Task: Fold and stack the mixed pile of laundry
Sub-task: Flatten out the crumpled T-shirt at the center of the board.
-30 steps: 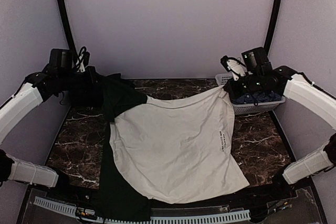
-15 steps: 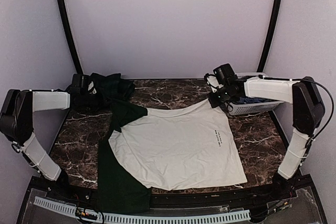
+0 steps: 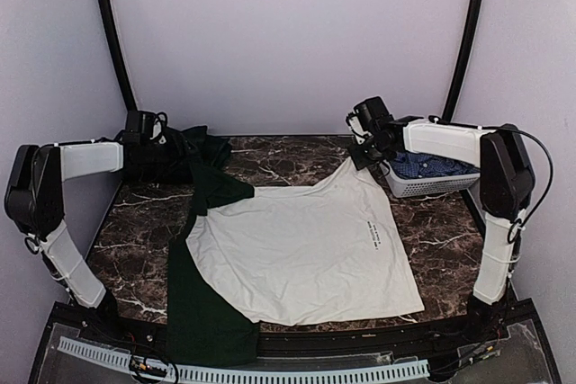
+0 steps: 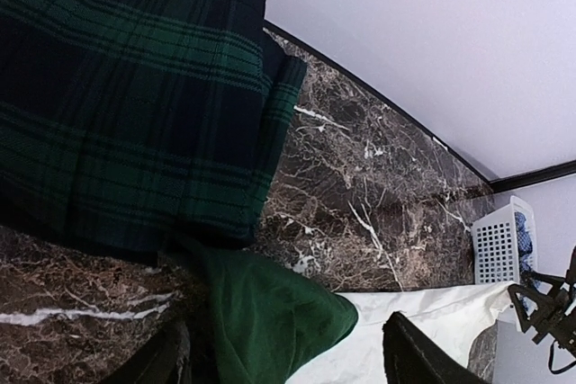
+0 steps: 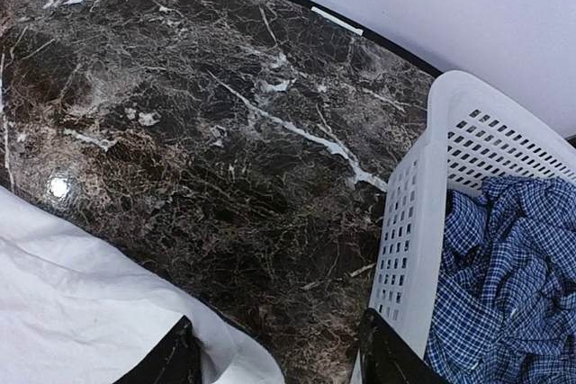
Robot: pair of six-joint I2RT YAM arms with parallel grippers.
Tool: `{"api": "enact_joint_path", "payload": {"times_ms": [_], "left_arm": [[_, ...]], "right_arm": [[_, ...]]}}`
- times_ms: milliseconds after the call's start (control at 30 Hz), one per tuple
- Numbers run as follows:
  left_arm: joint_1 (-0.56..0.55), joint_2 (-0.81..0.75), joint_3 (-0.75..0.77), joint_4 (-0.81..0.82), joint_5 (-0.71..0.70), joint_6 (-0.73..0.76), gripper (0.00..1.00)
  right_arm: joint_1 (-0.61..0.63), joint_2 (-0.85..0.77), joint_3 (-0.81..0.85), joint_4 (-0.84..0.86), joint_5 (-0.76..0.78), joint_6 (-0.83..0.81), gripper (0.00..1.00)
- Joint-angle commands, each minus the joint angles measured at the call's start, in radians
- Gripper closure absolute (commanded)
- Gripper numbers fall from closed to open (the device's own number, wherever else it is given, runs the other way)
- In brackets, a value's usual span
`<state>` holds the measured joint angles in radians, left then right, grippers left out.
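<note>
A cream T-shirt (image 3: 306,249) with dark green sleeves (image 3: 216,191) lies spread flat on the marble table (image 3: 135,231). A dark green plaid garment (image 4: 135,105) is bunched at the back left corner. My left gripper (image 3: 184,164) hovers by it, open, and the green sleeve (image 4: 270,321) lies loose between its fingers (image 4: 409,357). My right gripper (image 3: 360,157) stands open at the shirt's far right corner (image 5: 90,312), which rests by its left finger. A blue-and-white check shirt (image 5: 513,267) is crumpled in the basket.
The white lattice basket (image 3: 432,184) stands at the back right, close beside the right gripper, its wall (image 5: 468,150) just right of the fingers. The shirt's lower green sleeve (image 3: 202,312) hangs over the table's near edge. Purple walls enclose the table.
Both grippers opened and let go of the shirt's far corners. The shirt, held stretched and raised a second ago, now lies flat; both arms have reached low toward the back of the table.
</note>
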<state>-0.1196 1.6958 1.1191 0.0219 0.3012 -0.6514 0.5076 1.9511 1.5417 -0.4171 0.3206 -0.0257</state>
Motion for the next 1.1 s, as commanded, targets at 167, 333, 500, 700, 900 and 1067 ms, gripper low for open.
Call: {"api": "enact_joint_path", "payload": {"times_ms": [167,333,500,700,900,1067], "left_arm": [[-0.004,-0.238,-0.137,-0.161,-0.056,0.061,0.28],[-0.019,-0.253,-0.178,-0.159,-0.035,0.059,0.30],[-0.056,-0.250,-0.177,-0.193,-0.088,0.062,0.31],[-0.071,-0.277,-0.193,-0.304,-0.174,0.047,0.41],[-0.098,-0.206,-0.190,-0.344,-0.171,0.087,0.48],[-0.125,-0.121,-0.160,-0.372,-0.221,0.107,0.61]], "right_arm": [[-0.066,-0.057,0.055,-0.113,-0.023,-0.002,0.44],[-0.094,-0.084,0.040,-0.132,-0.009,-0.003,0.50],[-0.098,-0.067,0.046,-0.161,0.039,-0.016,0.49],[-0.096,-0.060,0.078,-0.162,0.001,-0.002,0.46],[-0.068,-0.088,0.066,-0.134,-0.198,-0.029,0.51],[-0.052,-0.078,0.044,-0.136,-0.348,-0.008,0.54]]}}
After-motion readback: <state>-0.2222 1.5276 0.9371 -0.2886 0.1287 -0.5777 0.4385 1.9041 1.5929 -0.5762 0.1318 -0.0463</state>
